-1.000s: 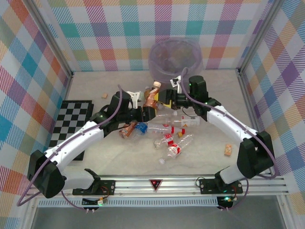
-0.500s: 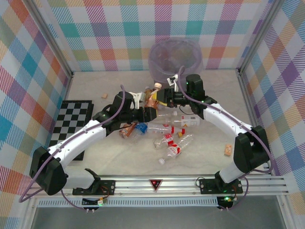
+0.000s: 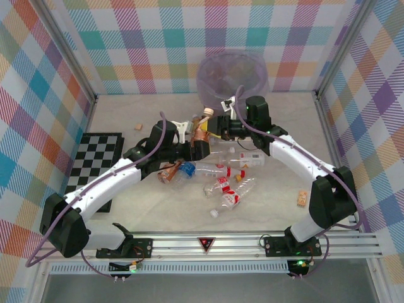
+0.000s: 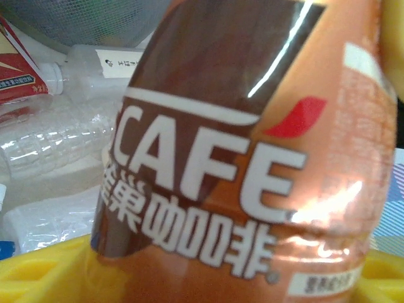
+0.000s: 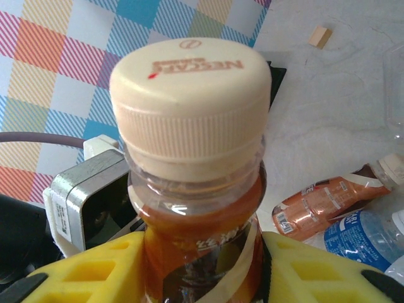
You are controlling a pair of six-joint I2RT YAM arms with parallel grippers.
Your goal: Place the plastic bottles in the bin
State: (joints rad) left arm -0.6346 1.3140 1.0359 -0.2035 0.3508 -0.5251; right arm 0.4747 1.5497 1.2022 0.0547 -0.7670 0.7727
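A brown coffee bottle (image 3: 202, 130) with a cream cap stands upright between both grippers in mid-table. My right gripper (image 3: 217, 127) is shut on its neck; in the right wrist view the yellow pads (image 5: 95, 271) press both sides of the bottle (image 5: 192, 208) below the cap. My left gripper (image 3: 197, 148) flanks the lower body of the bottle (image 4: 252, 158), and whether its pads still press on it is unclear. Several more plastic bottles (image 3: 222, 186) lie in a loose pile on the table. The bin (image 3: 208, 85) stands behind, by the back wall.
A chessboard mat (image 3: 95, 161) lies at the left. Small cork blocks (image 3: 302, 198) are scattered on the table, one at far left (image 3: 137, 126). Another brown bottle (image 5: 328, 202) and a blue-labelled one (image 5: 360, 240) lie below the left gripper. Checked walls enclose the table.
My right gripper moved left onto the coffee bottle's neck and closed on it. The left arm and the bottle have barely shifted.
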